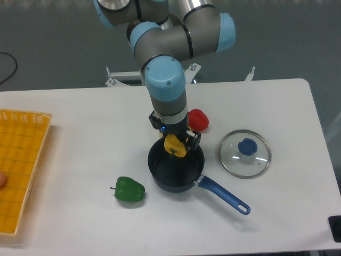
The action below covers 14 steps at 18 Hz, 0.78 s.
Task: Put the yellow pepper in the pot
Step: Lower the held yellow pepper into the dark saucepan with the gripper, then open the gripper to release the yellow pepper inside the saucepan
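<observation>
Gripper pinching the yellow pepper, fingers clamped on its sides, hanging just above the back rim of the pot. Red pepper behind the arm, green pepper left of the pot, glass lid to the right.

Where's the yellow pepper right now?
The yellow pepper is held in the gripper just above the back rim of the pot, near the table's centre, with the red pepper behind it.
</observation>
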### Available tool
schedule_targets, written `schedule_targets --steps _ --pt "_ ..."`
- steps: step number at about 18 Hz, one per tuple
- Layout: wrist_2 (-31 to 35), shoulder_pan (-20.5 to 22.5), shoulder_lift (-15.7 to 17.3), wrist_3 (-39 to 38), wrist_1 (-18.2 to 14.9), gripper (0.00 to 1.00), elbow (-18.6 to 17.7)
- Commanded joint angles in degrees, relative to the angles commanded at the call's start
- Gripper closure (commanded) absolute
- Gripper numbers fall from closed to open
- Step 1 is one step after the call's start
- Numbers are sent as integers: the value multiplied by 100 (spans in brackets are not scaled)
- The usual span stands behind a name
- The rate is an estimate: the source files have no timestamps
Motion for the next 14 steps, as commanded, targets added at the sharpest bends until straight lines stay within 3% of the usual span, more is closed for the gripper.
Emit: schedule_targets --steps 5,14 --pt "9 0 -334 -18 369 43 9" --pt "176 -88 -748 -44 607 42 9"
